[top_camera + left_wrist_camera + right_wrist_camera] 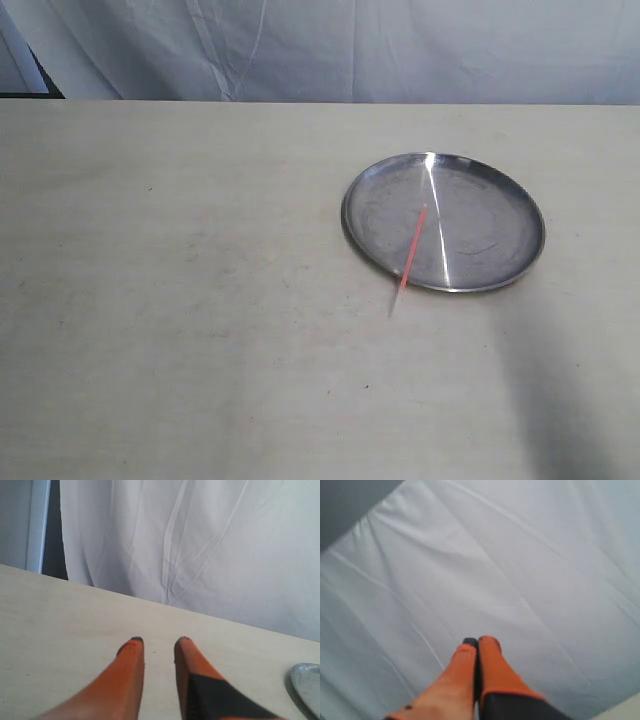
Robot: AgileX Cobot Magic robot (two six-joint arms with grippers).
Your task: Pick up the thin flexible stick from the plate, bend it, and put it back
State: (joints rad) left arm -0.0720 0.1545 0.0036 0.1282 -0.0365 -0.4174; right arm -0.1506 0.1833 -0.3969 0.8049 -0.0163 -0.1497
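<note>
The shiny silver plate (370,200) lies right of the table's middle in the exterior view. Across its near-left part rests the thin orange-red stick (414,245), straight, its paler clear tip overhanging the rim toward the table. Neither arm appears in the exterior view. In the left wrist view my left gripper (158,641) is open above bare tabletop, nothing between its orange fingers, and the plate's rim (306,682) shows at the frame edge. My right gripper (478,641) is shut and empty, pointing at the white cloth.
A pale wooden table (200,300) fills the exterior view, backed by a white cloth curtain (350,50). A bright glare streak (437,215) crosses the plate. A dark shadow (570,400) falls on the table's near right.
</note>
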